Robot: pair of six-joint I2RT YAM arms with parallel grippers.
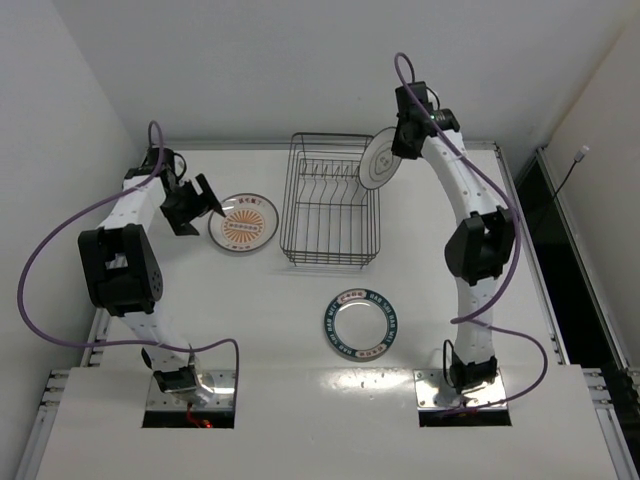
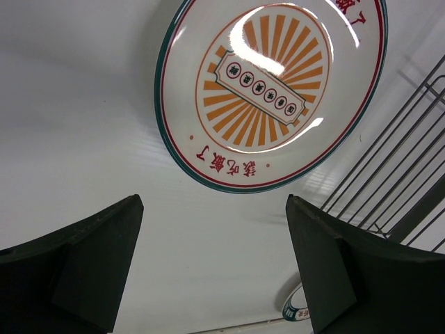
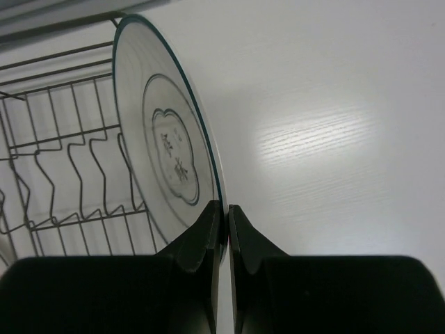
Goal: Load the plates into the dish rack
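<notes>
My right gripper (image 1: pixel 398 150) (image 3: pixel 224 207) is shut on the rim of the white plate (image 1: pixel 378 160) (image 3: pixel 163 146), holding it on edge above the far right corner of the dish rack (image 1: pixel 328 200) (image 3: pixel 62 174). The orange sunburst plate (image 1: pixel 243 222) (image 2: pixel 274 90) lies flat on the table left of the rack. Just left of it hangs my left gripper (image 1: pixel 205 205) (image 2: pixel 212 209), open and empty, its dark fingers (image 2: pixel 104 264) apart over bare table. The blue-rimmed plate (image 1: pixel 359 322) lies flat in front of the rack; a sliver of its rim (image 2: pixel 295 306) shows in the left wrist view.
The rack's wire wall (image 2: pixel 396 174) stands right of the sunburst plate. White walls close the table at the back and left. The table's right edge (image 1: pixel 520 200) borders a dark gap.
</notes>
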